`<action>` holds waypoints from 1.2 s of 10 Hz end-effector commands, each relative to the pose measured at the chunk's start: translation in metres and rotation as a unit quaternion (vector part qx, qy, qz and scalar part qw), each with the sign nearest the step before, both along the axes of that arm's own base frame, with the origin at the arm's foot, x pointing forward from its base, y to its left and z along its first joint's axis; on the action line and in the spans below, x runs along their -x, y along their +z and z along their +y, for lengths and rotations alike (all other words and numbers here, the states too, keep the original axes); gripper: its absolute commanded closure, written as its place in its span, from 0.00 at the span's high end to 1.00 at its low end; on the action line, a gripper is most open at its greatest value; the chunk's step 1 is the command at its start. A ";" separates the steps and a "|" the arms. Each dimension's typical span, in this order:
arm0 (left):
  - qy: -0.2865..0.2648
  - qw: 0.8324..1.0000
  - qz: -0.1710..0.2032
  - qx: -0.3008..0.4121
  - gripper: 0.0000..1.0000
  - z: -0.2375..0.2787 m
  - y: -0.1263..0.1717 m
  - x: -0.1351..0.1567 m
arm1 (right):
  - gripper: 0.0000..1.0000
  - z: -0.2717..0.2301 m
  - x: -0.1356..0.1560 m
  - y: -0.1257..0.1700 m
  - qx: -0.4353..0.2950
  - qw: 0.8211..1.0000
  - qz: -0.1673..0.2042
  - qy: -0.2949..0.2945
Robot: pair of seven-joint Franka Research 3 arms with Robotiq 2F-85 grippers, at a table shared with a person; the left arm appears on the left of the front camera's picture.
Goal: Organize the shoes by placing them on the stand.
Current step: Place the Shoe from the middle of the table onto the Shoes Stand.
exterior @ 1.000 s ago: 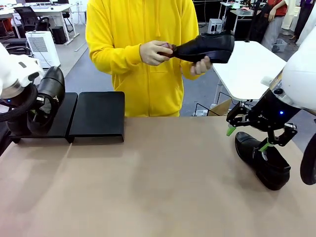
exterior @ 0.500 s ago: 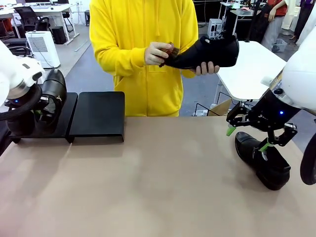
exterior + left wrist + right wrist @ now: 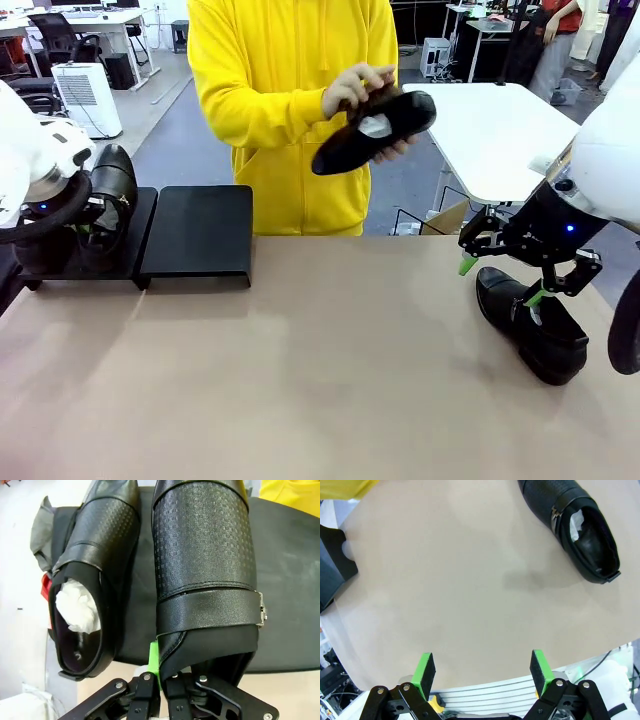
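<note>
My left gripper (image 3: 162, 675) is shut on the heel rim of a black buckled shoe (image 3: 202, 555), holding it toe-first over the left panel of the black stand (image 3: 200, 232). In the front view this shoe (image 3: 112, 185) hangs at the far left. A second shoe (image 3: 92, 575), stuffed with white paper, lies on the stand beside it. A third shoe (image 3: 535, 330) rests on the table at the right, and my right gripper (image 3: 502, 280) hovers open near its heel end. The person holds a fourth shoe (image 3: 375, 130) in one hand, tilted with its toe down.
The person in a yellow hoodie (image 3: 290, 110) stands at the far edge of the brown table (image 3: 300, 380). The stand's right panel is bare. A white table (image 3: 500, 130) and a cardboard box (image 3: 445, 218) lie beyond the far right edge.
The person has turned the shoe from level to tilted, sole showing. My left gripper has shifted the held shoe slightly lower over the stand. The right arm has not moved.
</note>
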State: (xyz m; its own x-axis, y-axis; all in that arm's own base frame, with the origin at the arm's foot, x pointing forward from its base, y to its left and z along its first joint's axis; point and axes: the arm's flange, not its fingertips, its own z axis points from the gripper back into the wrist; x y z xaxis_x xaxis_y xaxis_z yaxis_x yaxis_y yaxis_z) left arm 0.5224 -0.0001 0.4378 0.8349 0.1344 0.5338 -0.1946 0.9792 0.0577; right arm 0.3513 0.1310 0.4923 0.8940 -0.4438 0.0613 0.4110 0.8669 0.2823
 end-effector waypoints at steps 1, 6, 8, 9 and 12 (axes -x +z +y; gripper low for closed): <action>0.003 1.000 -0.011 0.010 0.00 -0.002 0.005 -0.010 | 1.00 -0.001 -0.003 0.003 -0.004 1.000 -0.002 0.011; 0.005 1.000 -0.010 0.003 0.91 0.002 0.001 -0.018 | 1.00 -0.001 -0.003 0.003 -0.004 1.000 -0.002 0.011; 0.008 1.000 -0.016 -0.003 1.00 0.003 0.007 -0.014 | 1.00 -0.001 -0.003 0.003 -0.004 1.000 -0.002 0.011; 0.000 1.000 -0.018 -0.006 1.00 -0.001 0.014 -0.007 | 1.00 -0.001 -0.003 0.003 -0.004 1.000 -0.002 0.011; 0.001 1.000 -0.010 0.003 1.00 0.003 0.008 -0.014 | 1.00 -0.001 -0.003 0.003 -0.004 1.000 -0.002 0.011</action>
State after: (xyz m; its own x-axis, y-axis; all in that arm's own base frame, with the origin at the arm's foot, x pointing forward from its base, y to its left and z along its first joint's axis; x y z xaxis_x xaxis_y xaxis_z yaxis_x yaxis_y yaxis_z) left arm 0.5326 -0.0026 0.4526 0.8229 0.1309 0.5529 -0.1897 0.9806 0.0502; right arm 0.3514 0.1310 0.4923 0.8940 -0.4438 0.0613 0.4109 0.8669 0.2823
